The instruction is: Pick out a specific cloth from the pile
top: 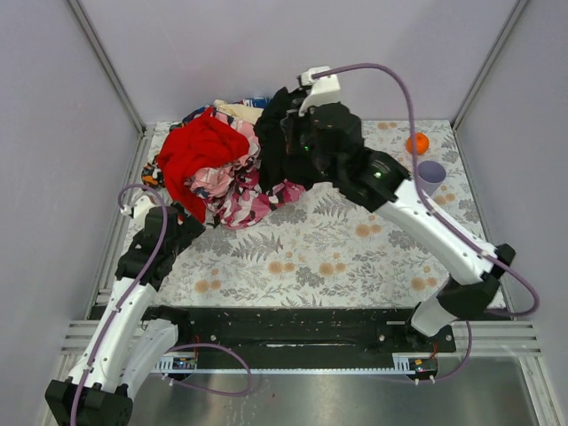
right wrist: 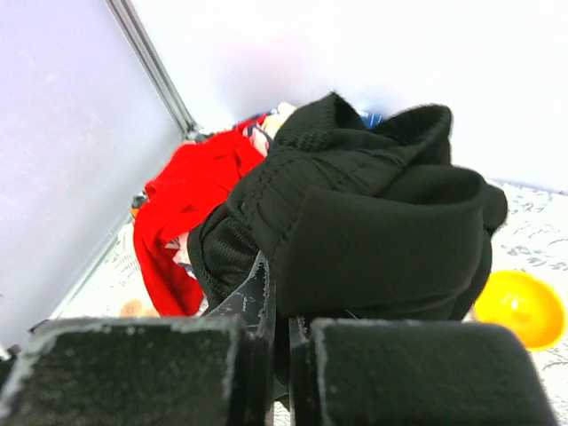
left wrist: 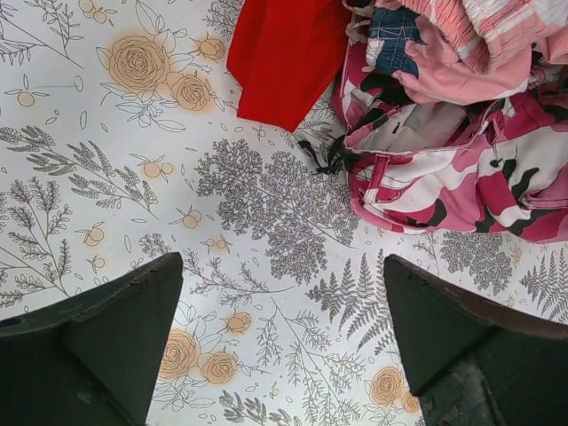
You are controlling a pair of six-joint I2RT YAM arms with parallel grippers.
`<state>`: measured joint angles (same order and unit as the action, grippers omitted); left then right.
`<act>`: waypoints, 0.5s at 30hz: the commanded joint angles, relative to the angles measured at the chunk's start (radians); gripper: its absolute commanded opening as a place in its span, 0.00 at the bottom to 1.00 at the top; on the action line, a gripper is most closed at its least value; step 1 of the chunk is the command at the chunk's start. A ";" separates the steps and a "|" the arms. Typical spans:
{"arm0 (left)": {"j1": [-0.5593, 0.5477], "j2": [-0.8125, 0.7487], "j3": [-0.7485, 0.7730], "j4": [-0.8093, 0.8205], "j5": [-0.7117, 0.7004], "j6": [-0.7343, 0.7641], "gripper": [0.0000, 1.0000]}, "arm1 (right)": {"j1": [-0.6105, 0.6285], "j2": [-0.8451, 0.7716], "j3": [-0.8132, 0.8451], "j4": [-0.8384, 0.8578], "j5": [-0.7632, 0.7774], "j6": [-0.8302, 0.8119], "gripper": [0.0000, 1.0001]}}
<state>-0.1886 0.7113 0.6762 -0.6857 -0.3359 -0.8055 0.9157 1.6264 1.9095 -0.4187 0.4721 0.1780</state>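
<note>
Right wrist shows what top misses: right hand (right wrist: 280, 355) clamped shut on black cloth (right wrist: 373, 231), bunched mesh folds. Top: cloth beside pile (top: 213, 169) at surface's (top: 337, 257) far edge; left hand (left wrist: 284, 346) wide open, empty.

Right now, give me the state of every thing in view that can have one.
right gripper, shut on the black cloth.
black cloth, bunched up, clamped in the right gripper beside the pile.
left gripper, open, empty, above the table near the pile.
pile, heaped at the table's far left.
red cloth, draped over the pile's top.
purple cup, upright, mouth up.
</note>
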 commanded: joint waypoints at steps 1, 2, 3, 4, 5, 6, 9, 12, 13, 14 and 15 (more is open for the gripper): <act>-0.003 0.007 -0.006 0.041 0.017 0.003 0.99 | 0.006 -0.161 -0.001 -0.025 0.025 -0.041 0.00; -0.006 0.007 -0.006 0.041 0.015 0.003 0.99 | 0.006 -0.201 -0.032 -0.037 0.039 -0.040 0.00; -0.006 0.004 -0.007 0.038 0.015 0.003 0.99 | 0.006 -0.239 -0.074 -0.045 0.054 -0.040 0.00; -0.006 0.002 -0.007 0.040 0.014 0.003 0.99 | 0.006 -0.287 -0.116 -0.054 0.074 -0.029 0.00; -0.008 0.004 -0.009 0.040 0.012 0.002 0.99 | 0.006 -0.331 -0.174 -0.058 0.092 -0.017 0.00; -0.008 0.004 -0.009 0.040 0.009 0.002 0.99 | 0.006 -0.386 -0.226 -0.063 0.109 -0.003 0.00; -0.009 0.007 -0.010 0.040 0.005 0.002 0.99 | 0.006 -0.540 -0.413 -0.086 0.140 0.052 0.00; -0.011 0.014 -0.012 0.038 0.005 0.000 0.99 | 0.006 -0.689 -0.614 -0.149 0.143 0.132 0.00; -0.011 0.017 -0.010 0.038 0.005 0.000 0.99 | 0.006 -0.726 -0.672 -0.172 0.142 0.155 0.00; -0.011 0.019 -0.010 0.038 0.003 -0.001 0.99 | 0.006 -0.756 -0.722 -0.183 0.140 0.175 0.00; -0.012 0.023 -0.012 0.038 0.005 -0.001 0.99 | 0.006 -0.786 -0.780 -0.189 0.138 0.196 0.00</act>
<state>-0.1955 0.7242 0.6754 -0.6857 -0.3302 -0.8055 0.9165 0.9272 1.2888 -0.5575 0.5785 0.2623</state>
